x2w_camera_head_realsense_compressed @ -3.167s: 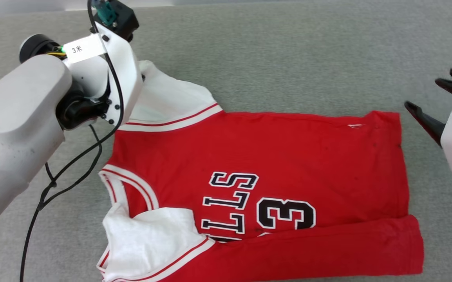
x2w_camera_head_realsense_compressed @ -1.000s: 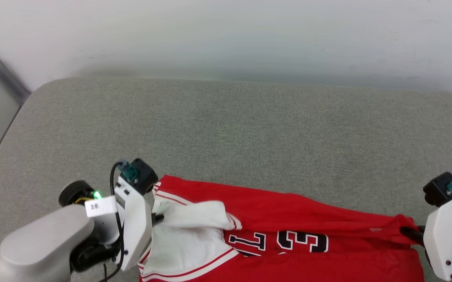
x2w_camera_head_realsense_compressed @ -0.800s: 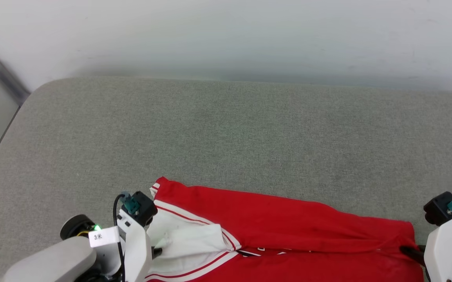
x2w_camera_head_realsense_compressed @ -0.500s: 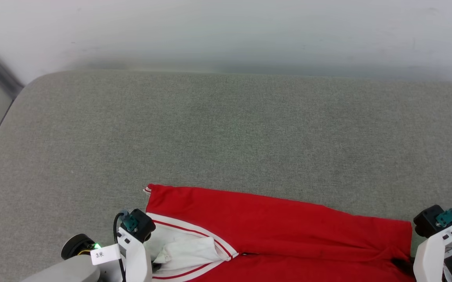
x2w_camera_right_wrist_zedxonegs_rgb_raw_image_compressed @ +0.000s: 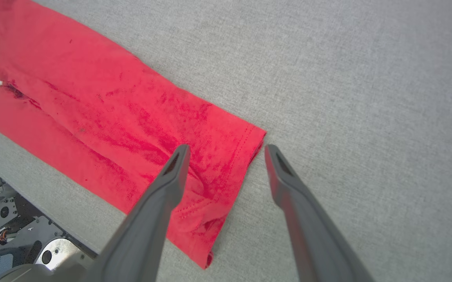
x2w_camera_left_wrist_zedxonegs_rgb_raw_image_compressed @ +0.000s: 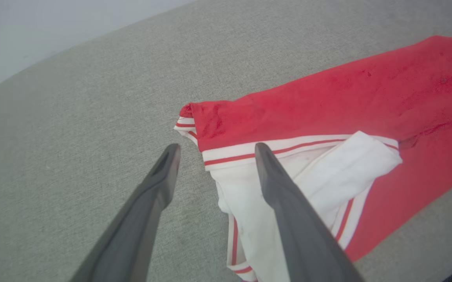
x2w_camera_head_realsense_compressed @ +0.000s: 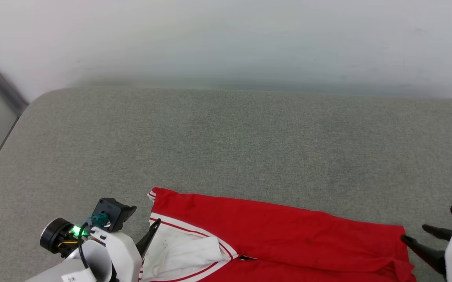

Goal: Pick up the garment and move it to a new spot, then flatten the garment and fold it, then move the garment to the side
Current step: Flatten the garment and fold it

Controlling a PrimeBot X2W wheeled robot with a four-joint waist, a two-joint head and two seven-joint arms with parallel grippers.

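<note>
Found left gripper (x2w_camera_left_wrist_zedxonegs_rgb_raw_image_compressed: 217, 147) at seven o'clock, right gripper (x2w_camera_right_wrist_zedxonegs_rgb_raw_image_compressed: 226, 148) at four, both spread wide, gripping nothing. Saw the garment (x2w_camera_head_realsense_compressed: 273, 227) folded flat between them at six, on grey padding (x2w_camera_head_realsense_compressed: 226, 137). Noted pale wall (x2w_camera_head_realsense_compressed: 226, 39) at twelve.

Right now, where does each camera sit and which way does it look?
Head view: on the head, looking forward and down at the grey padded surface and the wall; the red shirt, left claw and right claw show along the bottom.
Left wrist view: on the left wrist, looking along the open left claw at the white-sleeved end of the shirt.
Right wrist view: on the right wrist, looking along the open right claw at the shirt's red hem corner; grey robot machinery shows lower left.
Shared: all three see the shirt.
</note>
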